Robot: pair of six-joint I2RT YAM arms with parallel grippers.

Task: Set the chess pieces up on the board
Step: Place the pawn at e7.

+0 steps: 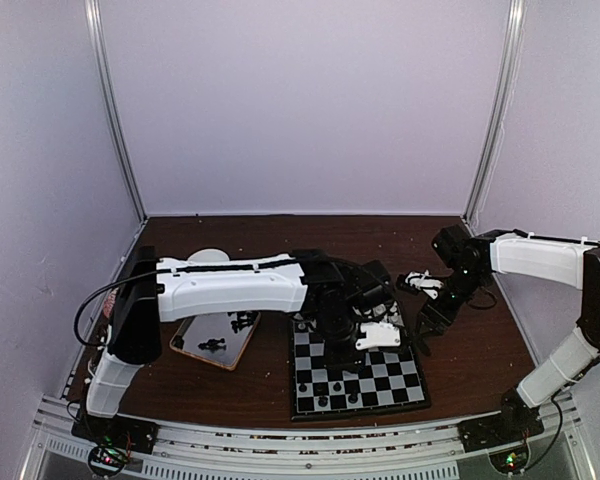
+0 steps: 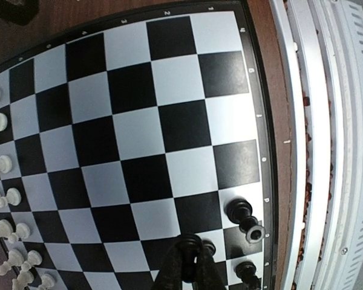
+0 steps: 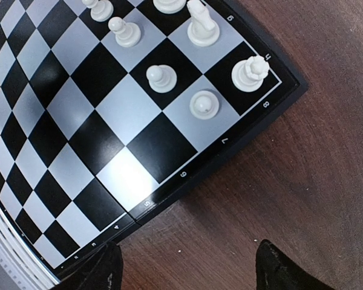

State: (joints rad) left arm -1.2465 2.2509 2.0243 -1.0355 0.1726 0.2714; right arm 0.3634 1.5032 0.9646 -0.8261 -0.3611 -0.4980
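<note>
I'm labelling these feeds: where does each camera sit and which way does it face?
Top external: above, behind the bases, facing down; left arm, right arm, the board.
Left wrist: down onto black pieces; left gripper, shut.
Right wrist: down onto white pieces, board corner; right gripper, open.
All three share the board.
</note>
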